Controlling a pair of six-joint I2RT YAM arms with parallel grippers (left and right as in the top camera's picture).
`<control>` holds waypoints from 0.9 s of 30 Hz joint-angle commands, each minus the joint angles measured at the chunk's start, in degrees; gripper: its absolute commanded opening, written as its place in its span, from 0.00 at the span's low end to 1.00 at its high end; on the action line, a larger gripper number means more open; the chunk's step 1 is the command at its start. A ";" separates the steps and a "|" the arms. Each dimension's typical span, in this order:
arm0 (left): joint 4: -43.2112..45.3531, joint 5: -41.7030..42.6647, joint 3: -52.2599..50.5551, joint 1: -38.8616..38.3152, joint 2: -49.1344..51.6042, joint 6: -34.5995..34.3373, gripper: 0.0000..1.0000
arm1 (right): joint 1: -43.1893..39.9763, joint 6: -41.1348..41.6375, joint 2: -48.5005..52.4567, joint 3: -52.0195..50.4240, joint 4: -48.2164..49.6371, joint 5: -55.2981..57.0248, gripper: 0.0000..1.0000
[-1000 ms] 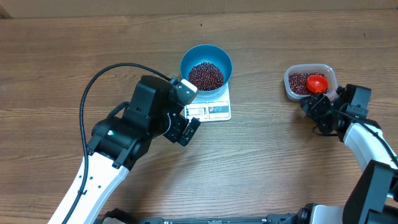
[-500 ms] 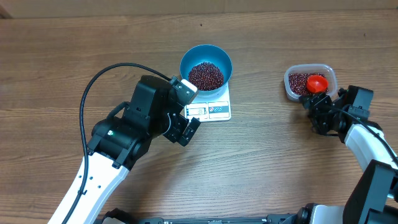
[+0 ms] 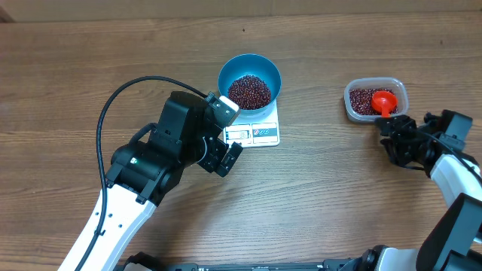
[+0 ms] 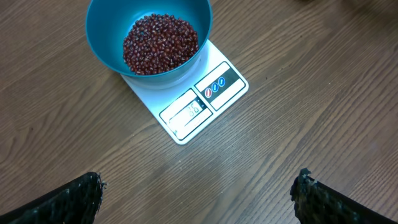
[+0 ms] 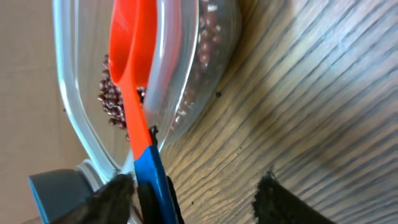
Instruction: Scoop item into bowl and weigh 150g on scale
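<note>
The blue bowl [image 3: 226, 72], holding a heap of red-brown beans [image 3: 249, 91], is sitting on the white scale [image 3: 257, 134] mid-tabletop [image 3: 339, 196]. The scale's display digits are showing too blurred to read. The left gripper [image 3: 225, 159] is hovering just in front of the scale, fingers wide apart. By the clear tub [image 3: 401, 85], the right gripper's [image 5: 193, 186] fingers are standing apart around the orange scoop's [image 5: 130, 68] blue handle, not clamping it.

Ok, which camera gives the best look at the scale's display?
The left wrist view: the scale sits mid-frame, display facing the camera, though its digits are blurry. Overhead shows it small, partly beneath the blue bowl. The right wrist view misses it.
</note>
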 commanded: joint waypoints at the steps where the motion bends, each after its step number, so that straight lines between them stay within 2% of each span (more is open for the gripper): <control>1: -0.13 0.00 0.02 0.20 -0.02 1.09 0.99 | -1.77 0.02 -1.03 0.07 0.55 -3.91 0.54; 5: -0.13 0.00 0.02 0.20 -0.02 1.09 1.00 | -2.89 0.02 -1.03 0.07 1.05 -7.28 0.41; 14: -0.13 0.00 0.02 0.20 -0.02 1.09 1.00 | -3.21 0.28 -1.03 0.11 2.43 -9.53 0.41; 27: -0.13 0.00 0.02 0.20 -0.02 1.09 1.00 | -7.37 3.50 -1.01 0.11 5.38 -10.43 0.26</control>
